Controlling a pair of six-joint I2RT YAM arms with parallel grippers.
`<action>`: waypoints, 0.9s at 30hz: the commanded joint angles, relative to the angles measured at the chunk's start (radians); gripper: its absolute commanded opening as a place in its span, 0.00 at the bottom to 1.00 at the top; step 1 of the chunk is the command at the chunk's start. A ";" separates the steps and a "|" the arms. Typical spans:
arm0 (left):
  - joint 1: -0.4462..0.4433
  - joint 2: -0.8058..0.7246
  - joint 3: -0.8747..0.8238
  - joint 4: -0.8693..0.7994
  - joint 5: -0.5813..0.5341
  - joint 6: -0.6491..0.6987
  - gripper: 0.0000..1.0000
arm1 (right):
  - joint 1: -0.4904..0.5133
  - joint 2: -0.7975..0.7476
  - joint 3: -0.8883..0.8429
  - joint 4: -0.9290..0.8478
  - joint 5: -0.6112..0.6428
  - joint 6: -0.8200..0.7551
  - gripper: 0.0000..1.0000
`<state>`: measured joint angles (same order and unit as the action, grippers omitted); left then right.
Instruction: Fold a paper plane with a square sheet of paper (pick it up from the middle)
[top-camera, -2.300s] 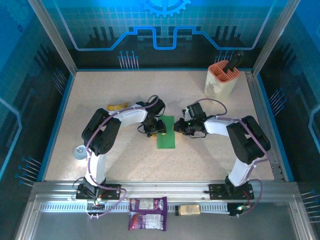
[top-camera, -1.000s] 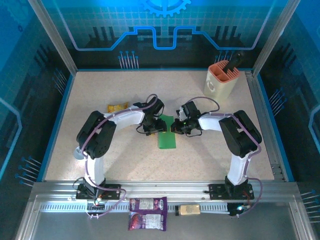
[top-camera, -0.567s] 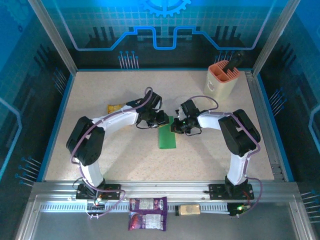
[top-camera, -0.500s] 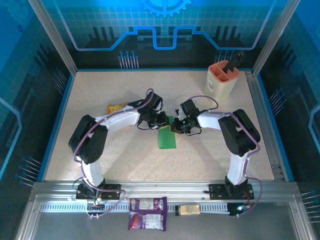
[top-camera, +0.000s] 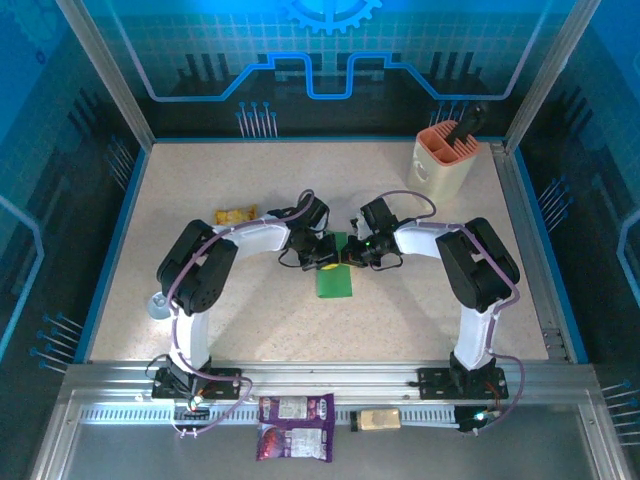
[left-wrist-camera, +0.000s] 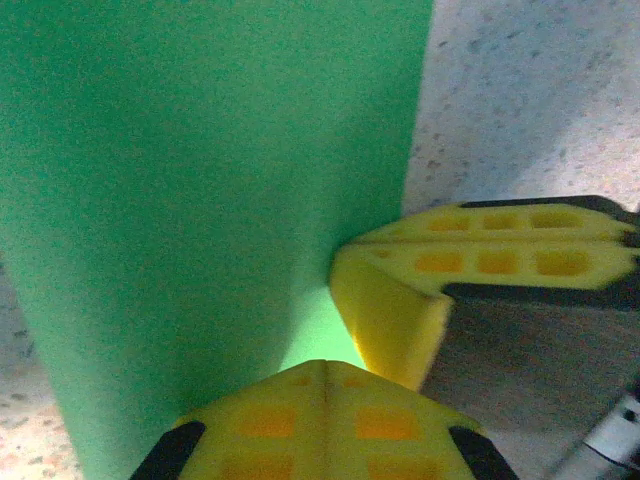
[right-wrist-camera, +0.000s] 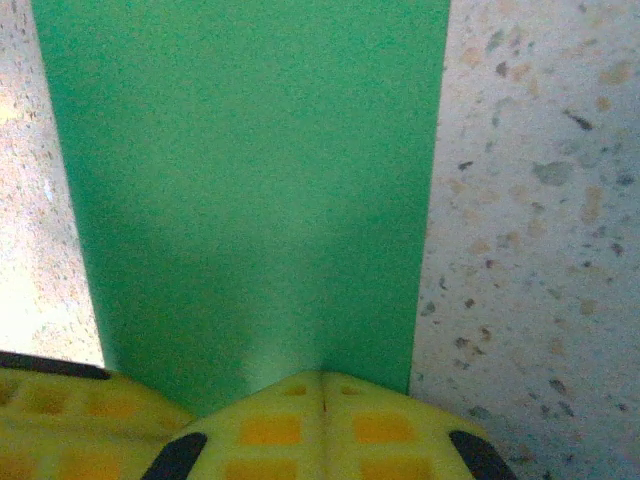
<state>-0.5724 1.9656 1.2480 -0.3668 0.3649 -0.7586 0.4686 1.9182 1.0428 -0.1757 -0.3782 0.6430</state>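
Observation:
The square sheet of paper (top-camera: 336, 281) lies mid-table, folded into a narrow green strip that runs near to far. My left gripper (top-camera: 328, 260) comes in from the left and my right gripper (top-camera: 350, 256) from the right; they meet over the strip's far half. In the left wrist view the paper (left-wrist-camera: 200, 200) lies flat under my shut left gripper (left-wrist-camera: 325, 362), whose tips rest on it, with the right gripper's yellow fingers (left-wrist-camera: 400, 320) close beside. The right wrist view has my shut right gripper (right-wrist-camera: 322, 375) at the paper's (right-wrist-camera: 250, 180) edge. The right one most likely pinches the sheet.
An orange and cream holder (top-camera: 443, 160) stands at the back right. A yellow snack packet (top-camera: 235, 214) lies behind the left arm and a small white object (top-camera: 158, 305) near the left edge. A purple packet (top-camera: 296, 412) sits on the front rail.
My left gripper has closed and come back from the strip's far left corner onto the paper, next to the right gripper. The right gripper has closed in place.

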 joint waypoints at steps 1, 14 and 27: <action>0.009 0.022 0.001 0.002 0.029 0.012 0.00 | 0.009 0.125 -0.065 -0.149 0.192 -0.006 0.00; 0.051 0.027 -0.066 -0.013 0.007 0.053 0.00 | 0.010 0.145 -0.072 -0.168 0.215 -0.008 0.00; 0.152 -0.037 -0.193 -0.007 0.000 0.084 0.00 | 0.009 0.158 -0.057 -0.200 0.231 -0.022 0.00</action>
<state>-0.4767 1.9491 1.1217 -0.2676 0.4393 -0.7040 0.4698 1.9362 1.0565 -0.2005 -0.3763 0.6415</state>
